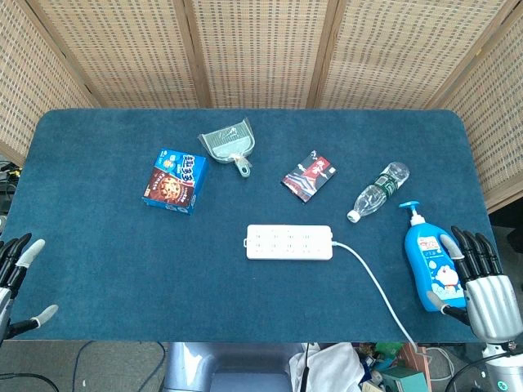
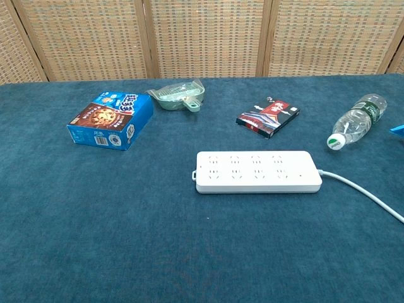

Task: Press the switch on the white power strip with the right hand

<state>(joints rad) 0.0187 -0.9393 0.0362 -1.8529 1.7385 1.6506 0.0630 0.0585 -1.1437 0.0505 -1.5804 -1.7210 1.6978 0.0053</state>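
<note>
Risk I see: my open right robot hand (image 1: 484, 282) clipping the soap bottle (image 1: 431, 265) before reaching the power strip (image 1: 289, 242).

White power strip (image 1: 289, 242), a long rectangular block with two rows of sockets, lies flat near the middle of the blue desk (image 1: 122, 269), long axis left to right. Its white cord (image 1: 376, 286) leaves the right end and runs toward the near right edge.

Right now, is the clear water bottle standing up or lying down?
Lying down: the water bottle rests on its side on the blue table, white cap toward the power strip.
</note>
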